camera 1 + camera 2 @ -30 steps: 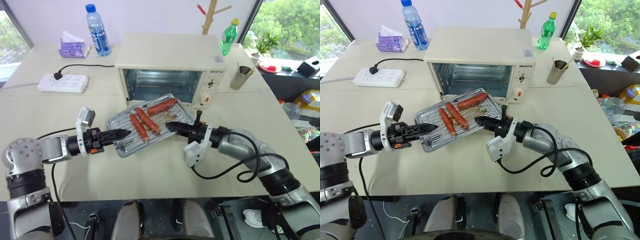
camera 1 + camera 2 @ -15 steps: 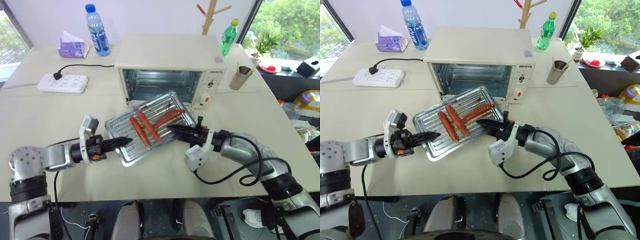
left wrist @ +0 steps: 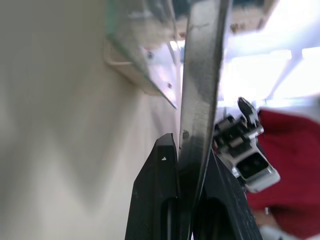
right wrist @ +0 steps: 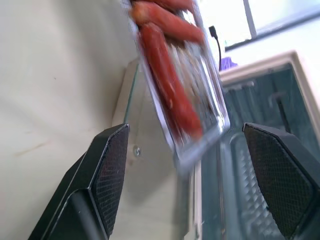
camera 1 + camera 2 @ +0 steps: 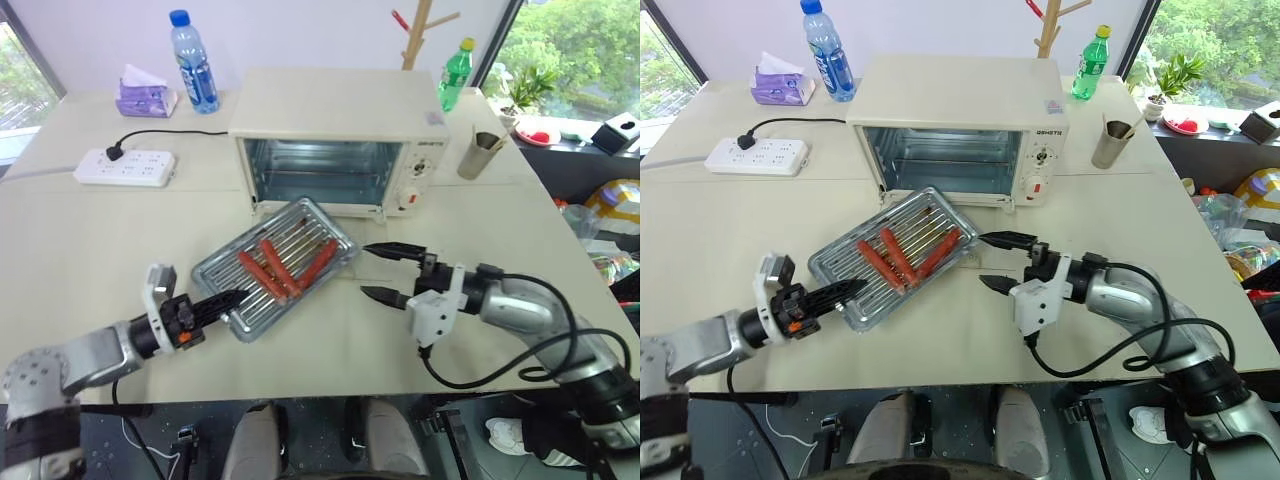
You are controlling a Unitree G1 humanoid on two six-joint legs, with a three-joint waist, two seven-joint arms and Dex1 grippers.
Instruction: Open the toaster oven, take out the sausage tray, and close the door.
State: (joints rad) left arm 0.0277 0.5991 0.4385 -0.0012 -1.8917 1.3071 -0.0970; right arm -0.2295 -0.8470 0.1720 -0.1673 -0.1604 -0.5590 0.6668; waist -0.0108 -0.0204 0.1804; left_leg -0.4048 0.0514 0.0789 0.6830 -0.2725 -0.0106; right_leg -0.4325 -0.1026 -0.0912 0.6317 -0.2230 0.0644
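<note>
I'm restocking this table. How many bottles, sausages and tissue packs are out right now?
Bottles: 2, one blue-capped bottle and one green bottle
Sausages: 3, on the tray
Tissue packs: 1
Total: 6

The left hand (image 3: 189,200) pinches the sausage tray's (image 3: 200,90) rim edge-on above the table (image 3: 60,125).

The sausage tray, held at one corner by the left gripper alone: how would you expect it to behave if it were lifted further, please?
The sausage tray looks like stiff thin metal, so it probably won't flex. Pinched only at one corner by the left gripper, it may sag or twist. The sausages lie loose on the wire rack and could roll if it tilts.
</note>
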